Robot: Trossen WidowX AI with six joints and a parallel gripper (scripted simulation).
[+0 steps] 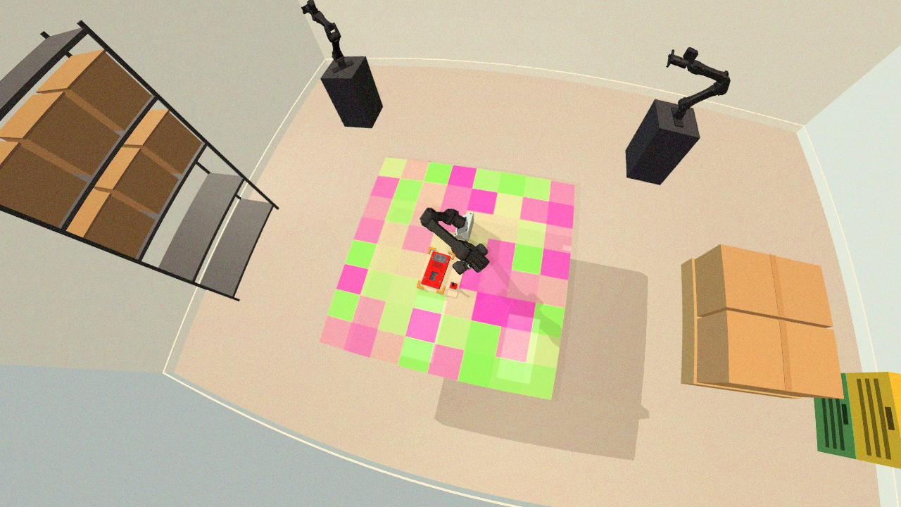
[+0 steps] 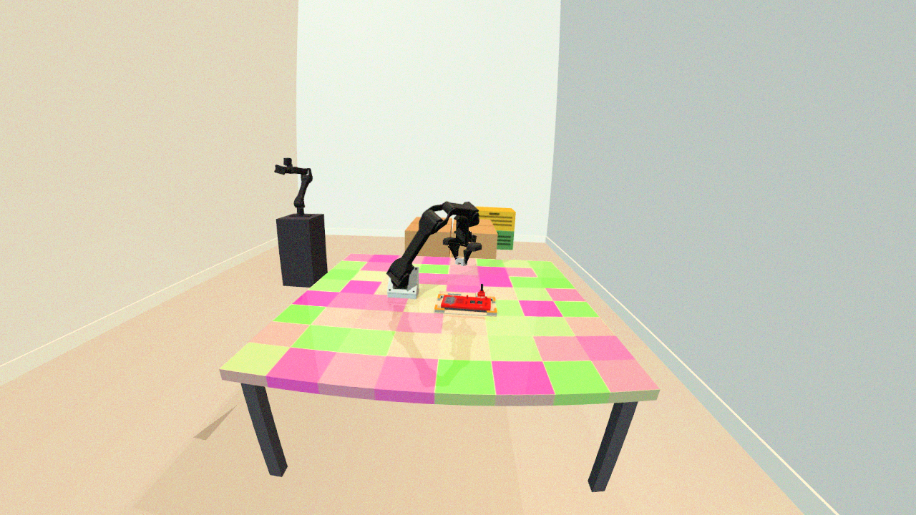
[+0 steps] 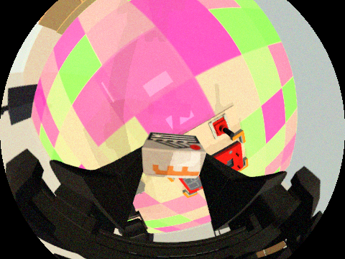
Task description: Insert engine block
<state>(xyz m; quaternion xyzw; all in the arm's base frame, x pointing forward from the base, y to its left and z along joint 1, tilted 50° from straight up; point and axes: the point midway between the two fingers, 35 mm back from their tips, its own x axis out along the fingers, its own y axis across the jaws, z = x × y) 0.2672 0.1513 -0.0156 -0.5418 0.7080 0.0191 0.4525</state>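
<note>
My gripper (image 2: 460, 258) (image 3: 172, 152) is shut on the engine block (image 3: 170, 163) (image 2: 460, 262), a light grey block with an orange mark on its side, dark grooves and a red dot on top. It hangs above the table, behind the car body in the exterior view. The red car body (image 1: 434, 271) (image 2: 465, 302) (image 3: 230, 157) lies flat between orange corner brackets. Dark openings show in its top; the rib is too small to make out. In the wrist view my right finger hides part of the car body. In the top view the arm hides the engine block.
A small red piece with an upright black knob (image 1: 453, 286) (image 2: 481, 292) (image 3: 221, 126) stands close beside the car body, on a pale base. The arm's light base (image 2: 403, 283) (image 1: 464, 228) stands on the checkered table (image 2: 409, 345).
</note>
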